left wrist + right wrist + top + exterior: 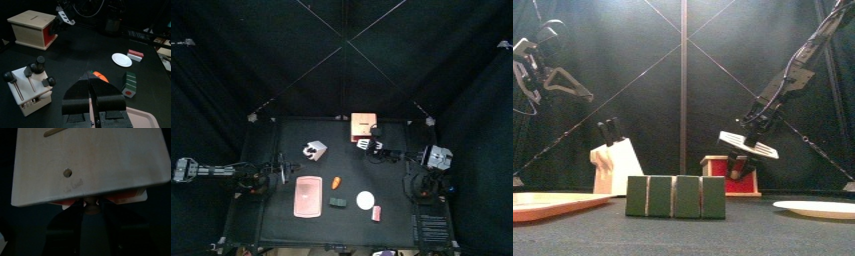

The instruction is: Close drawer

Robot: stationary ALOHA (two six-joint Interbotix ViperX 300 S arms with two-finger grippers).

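Right claw at the drawer front, left arm parked

On the left, the left claw (93, 102) hangs raised and well away from the box, its jaws pressed together with nothing between them. The wooden box (366, 122) sits toward twelve o'clock on the surface (291, 140), and the pinkish-red drawer (738, 171) shows at its front face. The right claw (748, 146) is far nearer: it hangs just above and in front of the drawer, so the drawer lies straight ahead of it and the slide axis runs from the claw into the box. I cannot tell whether its jaws are spread or narrow. The right wrist view shows the box top with a sliver of pink drawer (130, 198) at its edge against the jaws; the top view also shows that sliver beside the claw.
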